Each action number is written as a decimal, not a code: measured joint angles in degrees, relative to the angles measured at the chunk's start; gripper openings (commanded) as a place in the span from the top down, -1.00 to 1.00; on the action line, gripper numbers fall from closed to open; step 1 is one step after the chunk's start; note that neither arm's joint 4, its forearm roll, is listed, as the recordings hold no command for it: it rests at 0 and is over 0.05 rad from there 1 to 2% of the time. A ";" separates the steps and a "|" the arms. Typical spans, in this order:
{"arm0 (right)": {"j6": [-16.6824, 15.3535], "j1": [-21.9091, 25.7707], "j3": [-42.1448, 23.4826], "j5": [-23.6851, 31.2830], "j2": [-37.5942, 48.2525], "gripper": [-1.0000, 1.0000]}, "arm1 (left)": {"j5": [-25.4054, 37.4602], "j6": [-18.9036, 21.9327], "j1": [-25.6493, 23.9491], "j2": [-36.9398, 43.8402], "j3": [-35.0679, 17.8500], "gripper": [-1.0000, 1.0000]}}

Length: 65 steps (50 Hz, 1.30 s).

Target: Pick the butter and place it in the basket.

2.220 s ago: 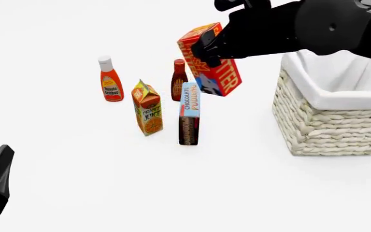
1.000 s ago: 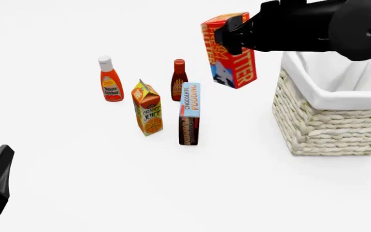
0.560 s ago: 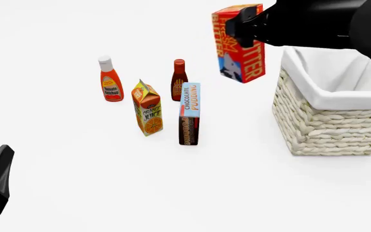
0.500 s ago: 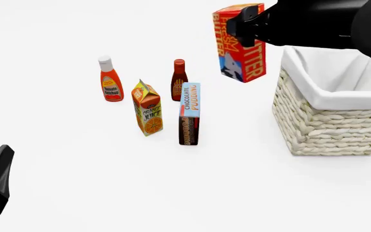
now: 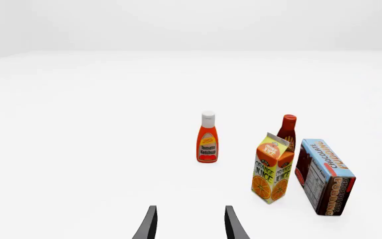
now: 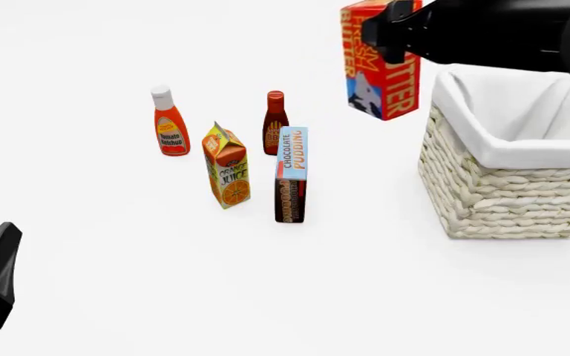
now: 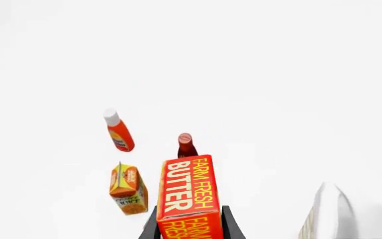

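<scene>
Fingers (image 7: pixel 230 226) of the right gripper (image 7: pixel 189 226) are pressing against both sides of the butter (image 6: pixel 384 74), holding the box upright in the air, well above the table (image 6: pixel 116 282) and just to the left of the basket (image 6: pixel 508 185) in the front view. Its lower edge is hanging about level with the basket's cloth-lined rim, and the box is not yet over the opening. The right arm (image 6: pixel 503 33) is reaching in from the upper right, covering part of the box's top.

On the table, left of the basket, the chocolate pudding box (image 6: pixel 291 174) is standing upright, with the orange juice carton (image 6: pixel 225 165) just beside it on its left. Behind those two, the ketchup bottle (image 6: pixel 170 122) is standing farther left, and a dark red sauce bottle (image 6: pixel 275 122) is standing just behind the pudding box.

At the lower left of the front view, the left gripper (image 5: pixel 189 224) is hovering low and well apart from everything, its two fingers parted with nothing between them.
</scene>
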 measured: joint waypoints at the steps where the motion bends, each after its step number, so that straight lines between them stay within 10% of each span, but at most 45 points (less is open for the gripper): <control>1: 0.05 -0.07 0.02 -0.04 -0.06 1.00 | 0.00 0.00 0.00 0.00 0.00 -1.00; 65: 3.69 -5.79 2.70 -2.99 -4.61 1.00 | 0.00 0.00 0.00 0.00 0.00 -1.00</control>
